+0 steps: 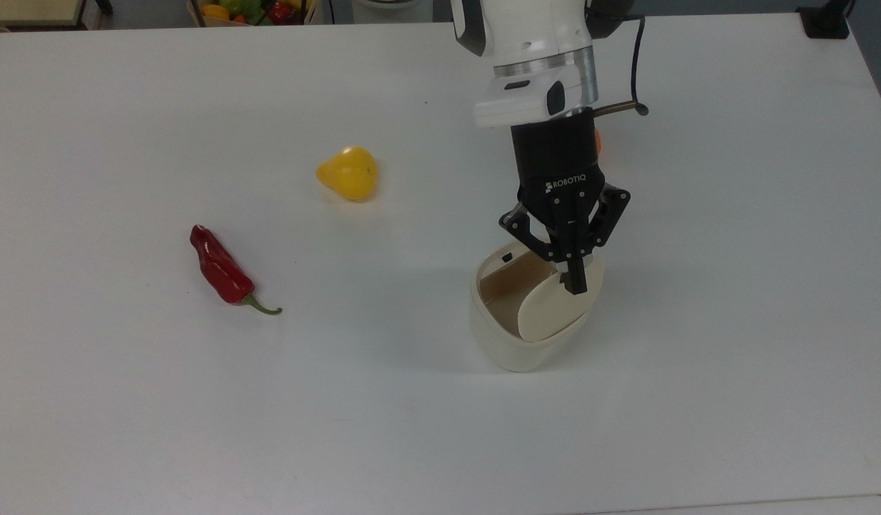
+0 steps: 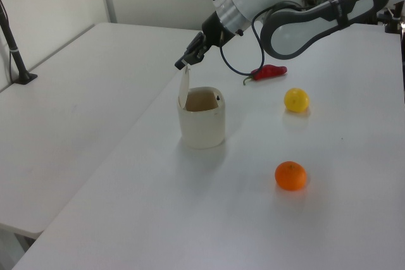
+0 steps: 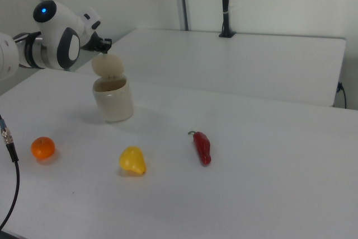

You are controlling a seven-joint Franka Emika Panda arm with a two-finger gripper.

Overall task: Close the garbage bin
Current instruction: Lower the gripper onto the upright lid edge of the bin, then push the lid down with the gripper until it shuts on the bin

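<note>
The cream-beige garbage bin (image 1: pixel 508 343) stands open on the white table, its tan inside showing. Its flat lid (image 1: pixel 551 309) stands upright on its hinge. The bin (image 2: pixel 202 124) and thin lid (image 2: pixel 183 86) also appear in the left view, and the bin (image 3: pixel 113 103) with its lid (image 3: pixel 107 65) in the right view. My gripper (image 1: pixel 574 285) is shut, with the fingertips pinched together at the lid's top edge. In the left view the gripper (image 2: pixel 182 64) sits just above the lid's upper tip. Nothing is held between the fingers.
A yellow fruit (image 1: pixel 348 173) and a red chilli (image 1: pixel 219 268) lie on the top view's left. An orange (image 2: pixel 290 176) sits near the bin; a sliver of the orange (image 1: pixel 597 141) shows behind my arm. A crate of vegetables (image 1: pixel 251 10) is beyond the table's far edge.
</note>
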